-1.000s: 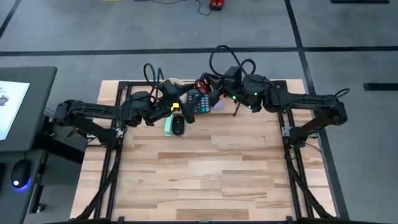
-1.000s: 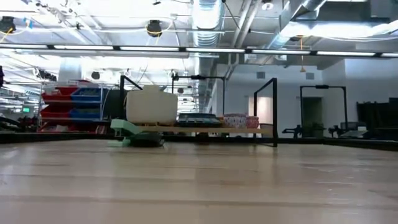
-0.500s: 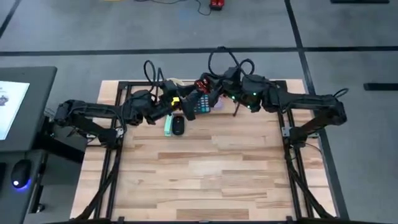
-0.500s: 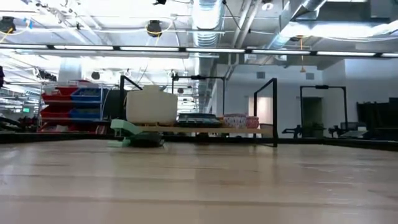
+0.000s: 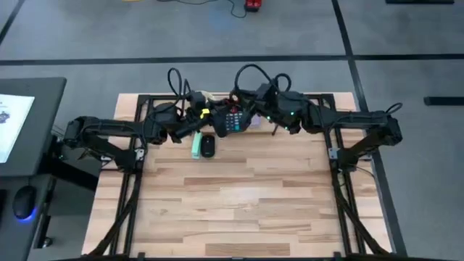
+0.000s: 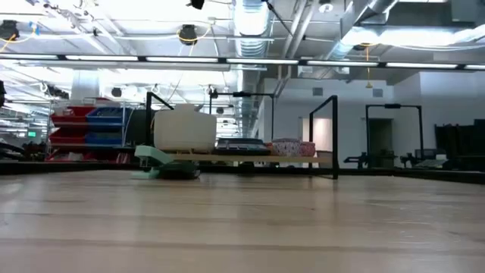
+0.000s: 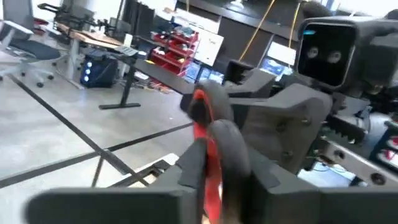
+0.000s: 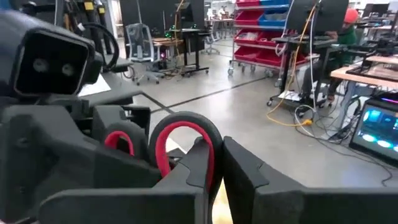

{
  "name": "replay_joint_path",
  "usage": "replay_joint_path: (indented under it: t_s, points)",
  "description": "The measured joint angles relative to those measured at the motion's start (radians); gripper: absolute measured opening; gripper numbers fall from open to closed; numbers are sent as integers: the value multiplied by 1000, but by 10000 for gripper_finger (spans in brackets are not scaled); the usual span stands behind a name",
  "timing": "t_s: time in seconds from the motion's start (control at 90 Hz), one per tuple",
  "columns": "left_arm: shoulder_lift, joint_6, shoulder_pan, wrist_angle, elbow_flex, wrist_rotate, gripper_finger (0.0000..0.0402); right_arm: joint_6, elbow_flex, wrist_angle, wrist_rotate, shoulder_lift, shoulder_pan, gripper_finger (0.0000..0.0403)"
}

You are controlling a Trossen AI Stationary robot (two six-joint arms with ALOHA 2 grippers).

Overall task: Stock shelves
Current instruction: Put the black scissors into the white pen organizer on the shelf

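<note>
The shelves (image 6: 250, 157), a low rack with a pale plank and thin black uprights, stand at the table's far edge and hold a white box (image 6: 184, 129), a dark calculator (image 5: 232, 121) and a patterned box (image 6: 288, 146). Above the rack my two grippers meet nose to nose. Between them is a pair of black scissors with red-lined handle loops (image 8: 180, 143). My left gripper (image 5: 216, 114) and my right gripper (image 5: 243, 109) are both shut on it. Neither arm shows in the low view. My left gripper pinches a black, red-lined curved part of the scissors (image 7: 204, 118) between its two fingers, coming roughly level from the table's left. The scissors are lifted clear above the rack. Which part it has cannot be told. My right gripper has the rim of one handle loop (image 8: 198, 144) at its nearly closed fingers, coming roughly level from the table's right. The loop stands upright above the fingertips, and a second red-lined loop (image 8: 121, 143) shows behind it. The contact itself is hidden by the fingers.
A mint-green stapler (image 5: 196, 147) and a black mouse (image 5: 208, 147) lie on the table just in front of the rack. The wide near half of the wooden tabletop (image 5: 239, 210) lies below both arms. Black frame rails (image 5: 341, 188) run along both sides.
My left gripper has moved toward the table's far edge, up to the scissors, and has shut on them. My right gripper has shifted a little toward the table's left with the scissors. Stapler, mouse and the things on the rack have stayed put.
</note>
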Motion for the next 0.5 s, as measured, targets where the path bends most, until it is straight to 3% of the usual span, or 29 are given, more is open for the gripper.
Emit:
replay_joint_path:
  t_s: [0.2,0.5]
  points:
    - [0,13,-7,-1,0,-5,11,-6,0,-1,-10,0,2,61]
    - [-24,107,-26,-1,0,-24,9,-185,0,78,-22,-41,18,108]
